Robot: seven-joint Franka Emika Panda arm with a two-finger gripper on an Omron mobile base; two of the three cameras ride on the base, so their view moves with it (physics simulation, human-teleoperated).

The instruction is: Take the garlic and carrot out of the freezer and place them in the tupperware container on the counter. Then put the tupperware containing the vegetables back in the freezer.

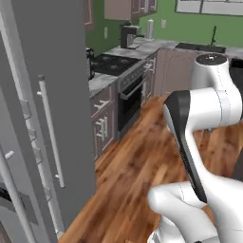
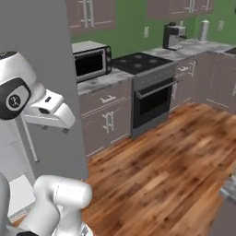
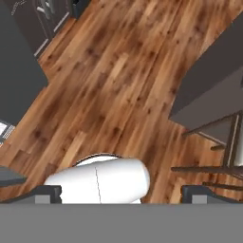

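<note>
The tall light-grey freezer [image 1: 33, 85] fills the left side of the left base view, its long vertical bar handle [image 1: 50, 135] facing me. In the right base view its flat grey side [image 2: 41, 55] stands behind my hand. The garlic, the carrot and the tupperware container are out of view. A marbled counter [image 2: 103, 79] runs right of the freezer. My gripper [image 3: 121, 192] hangs above the wooden floor, away from the freezer. It is open, with both dark fingertips [image 3: 47, 192] far apart and nothing between them.
A microwave [image 2: 92, 60] sits on the counter next to the freezer, with a black stove and oven [image 2: 147, 85] beyond it. A coffee machine [image 2: 173, 34] stands further back. A dark counter block [image 3: 209, 80] with stool legs [image 3: 230, 147] lies to the right in the hand view.
</note>
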